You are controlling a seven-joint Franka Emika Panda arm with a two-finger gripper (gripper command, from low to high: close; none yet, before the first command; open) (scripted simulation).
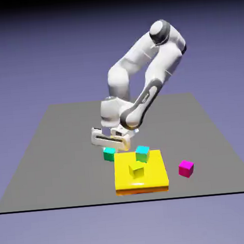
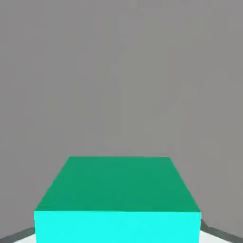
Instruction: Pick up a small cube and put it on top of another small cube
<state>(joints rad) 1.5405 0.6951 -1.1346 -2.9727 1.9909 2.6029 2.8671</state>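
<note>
The small cube [image 1: 109,154] is dark teal and rests on the grey table, just off the far left corner of the yellow slab [image 1: 155,181]. My gripper [image 1: 112,147] has come down over this cube and is shut on it. In the hand view the cube [image 2: 117,199] fills the lower middle, and a grey fingertip [image 2: 19,235] shows at each bottom corner, tight against its sides. Another small cube [image 1: 142,153], cyan on top with green sides, sits at the slab's far edge, to the exterior view's right of my gripper.
A yellow-green cube [image 1: 136,169] stands in the middle of the slab. A magenta cube [image 1: 186,168] lies on the table to the exterior view's right of the slab. Bare grey table [image 2: 118,71] fills the hand view beyond the cube.
</note>
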